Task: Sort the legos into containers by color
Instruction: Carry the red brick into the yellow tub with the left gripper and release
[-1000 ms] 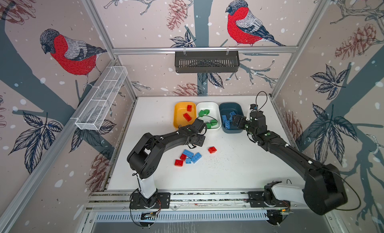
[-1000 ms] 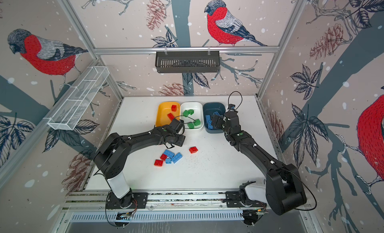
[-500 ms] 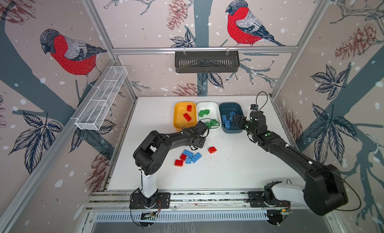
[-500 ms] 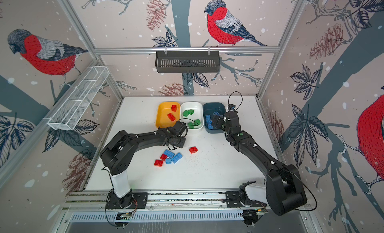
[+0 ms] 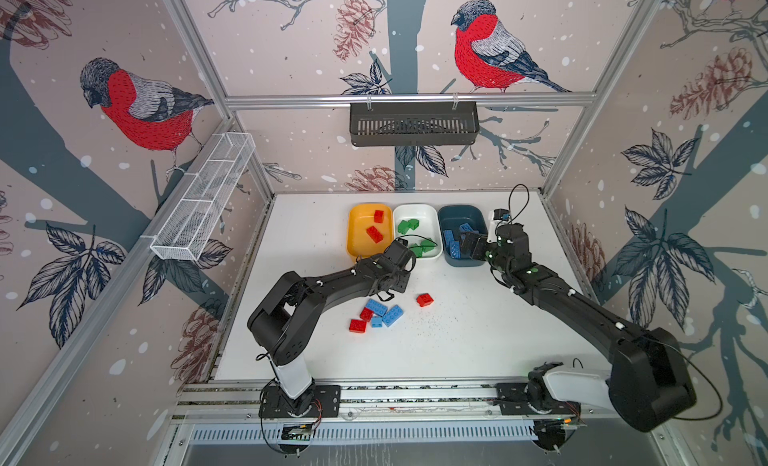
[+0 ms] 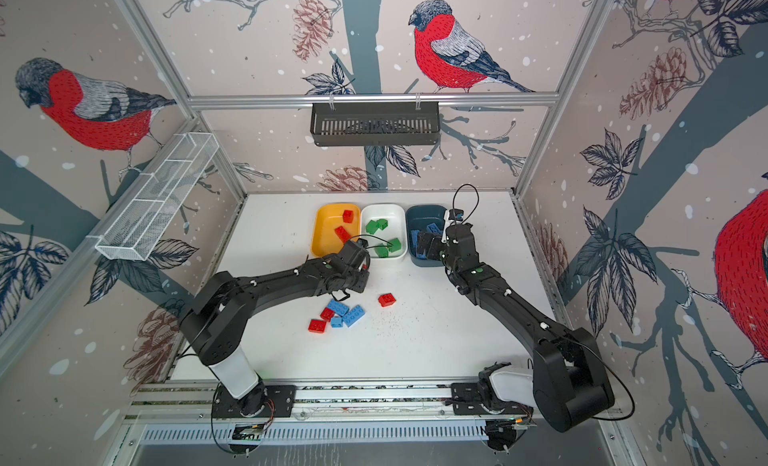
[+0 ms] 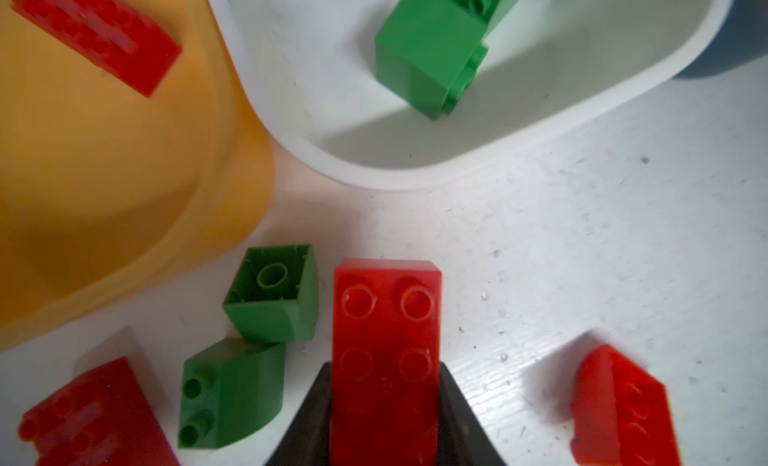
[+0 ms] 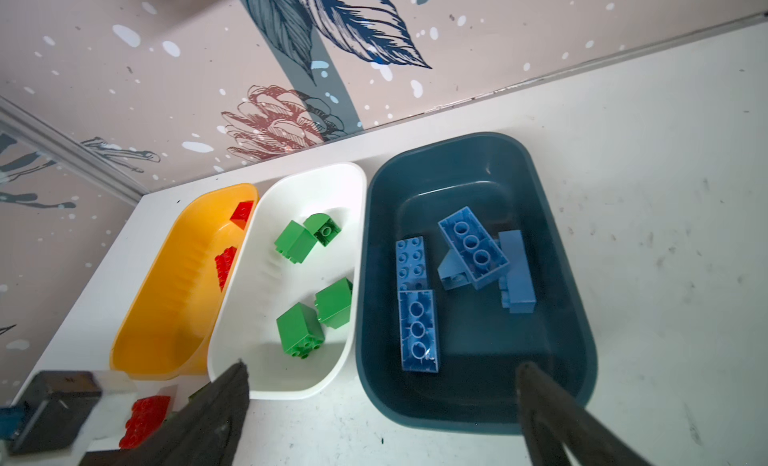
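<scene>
Currently three tubs (image 8: 253,310) hold red, green, blue legos (image 8: 299,328) separately; left fingers (image 7: 307,422) clench red brick (image 7: 386,339), right fingers (image 8: 208,422) spread

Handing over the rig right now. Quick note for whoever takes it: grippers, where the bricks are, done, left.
Left gripper: shut on a red 2x4 brick, just outside the yellow-orange tub.
Right gripper: open, empty, over the near end of the teal tub.
Done: two red bricks in the yellow-orange tub, four green bricks in the white tub, about five light blue bricks in the teal tub.
Left: the held red; two loose green bricks and one loose red brick beside it; mid-table, three loose light blue bricks, two red, one lone red.
</scene>
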Motion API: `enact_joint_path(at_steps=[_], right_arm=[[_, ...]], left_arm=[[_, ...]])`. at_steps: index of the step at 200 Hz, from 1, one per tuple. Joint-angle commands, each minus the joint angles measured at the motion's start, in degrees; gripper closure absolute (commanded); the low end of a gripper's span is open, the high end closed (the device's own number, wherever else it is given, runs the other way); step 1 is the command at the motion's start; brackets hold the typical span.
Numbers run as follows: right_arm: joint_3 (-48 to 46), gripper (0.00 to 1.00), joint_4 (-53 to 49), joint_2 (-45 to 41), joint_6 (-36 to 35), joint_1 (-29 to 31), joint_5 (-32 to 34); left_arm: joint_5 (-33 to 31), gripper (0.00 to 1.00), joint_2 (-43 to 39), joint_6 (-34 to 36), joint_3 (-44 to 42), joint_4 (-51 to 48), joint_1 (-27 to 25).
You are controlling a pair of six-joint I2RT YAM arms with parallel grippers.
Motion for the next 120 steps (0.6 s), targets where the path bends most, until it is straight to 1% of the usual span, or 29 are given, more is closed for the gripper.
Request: enact_joint_path(at_steps=[1, 12, 39, 61, 73, 93, 120], right_arm=[[0.09, 0.0, 3.51, 0.07, -2.84, 2.0, -1.48], [0.17, 0.0, 4.05, 0.21, -3.91, 3.25, -1.49], [0.55, 0.0, 5.29, 0.98, -6.11, 6.19, -1.03], [1.3, 0.0, 5.35, 1.45, -7.5, 8.53, 0.87], [1.57, 0.01, 5.41, 1.57, -7.93, 9.31, 2.19], [1.88, 0.0, 4.91, 1.81, -8.13, 9.52, 3.14], [2.03, 0.0, 4.67, 1.66, -7.91, 9.6, 4.24]], left_arm=[[-2.32, 0.73, -2.4, -1.76, 0.19, 3.36, 0.37], [-3.05, 0.72, -3.29, -1.91, 0.59, 3.99, 0.79], [-2.35, 0.73, -3.45, -1.9, 3.33, 4.14, 3.49], [-2.71, 0.73, -3.52, -3.56, 4.43, 5.78, 7.12], [-4.14, 0.73, -3.22, -5.26, 5.02, 6.01, 9.18], [-7.86, 0.73, -1.01, -7.06, 7.42, 4.88, 12.26], [-8.9, 0.73, 4.7, -7.97, 13.03, 1.03, 16.03]])
